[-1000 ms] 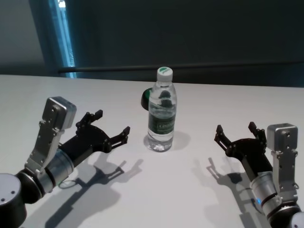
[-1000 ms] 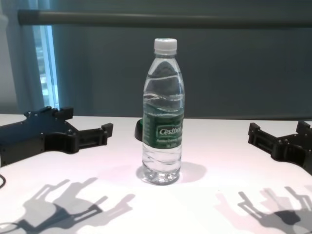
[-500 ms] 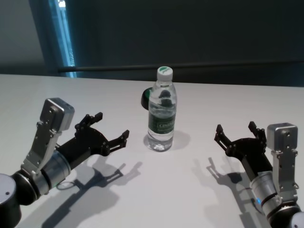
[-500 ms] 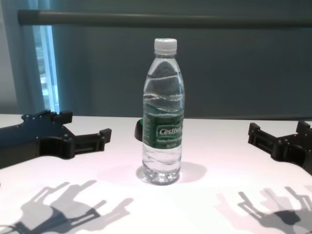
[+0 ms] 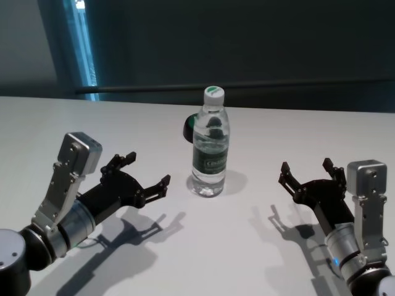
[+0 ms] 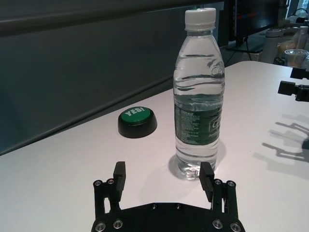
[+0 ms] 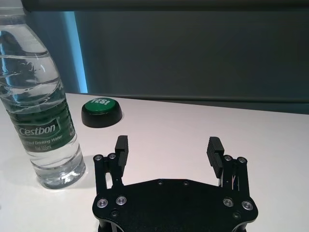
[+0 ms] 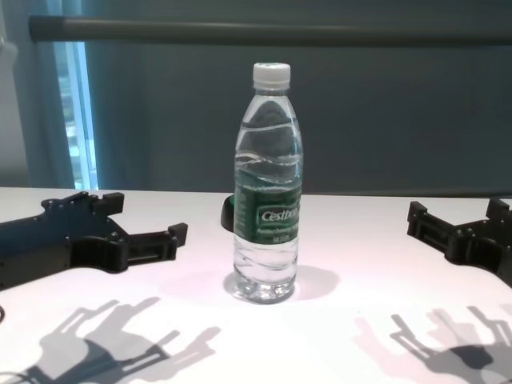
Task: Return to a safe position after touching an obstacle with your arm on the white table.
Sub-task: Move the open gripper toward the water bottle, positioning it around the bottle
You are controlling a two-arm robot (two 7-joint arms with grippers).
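Bottle (image 5: pixel 210 143) stands upright mid-table, toward the white table (image 5: pixel 259 259)'s far edge, untouched. Your left gripper (image 5: pixel 147 173) hovers just beside it, fingers spread, empty; the right gripper (image 5: pixel 307 174) sits parked, spread. Next, draw the left arm toward the near edge.

My left gripper (image 5: pixel 147 169) hangs open, apart from the bottle (image 5: pixel 210 145) straight ahead of its fingertips, a bare strip of table (image 5: pixel 185 246) between. Green button (image 6: pixel 137 122) sits past the bottle, blocking the far side. Right gripper (image 5: pixel 307 174) open, well off to the bottle's other side, bare table ahead of it. Near side of both grippers is open room.
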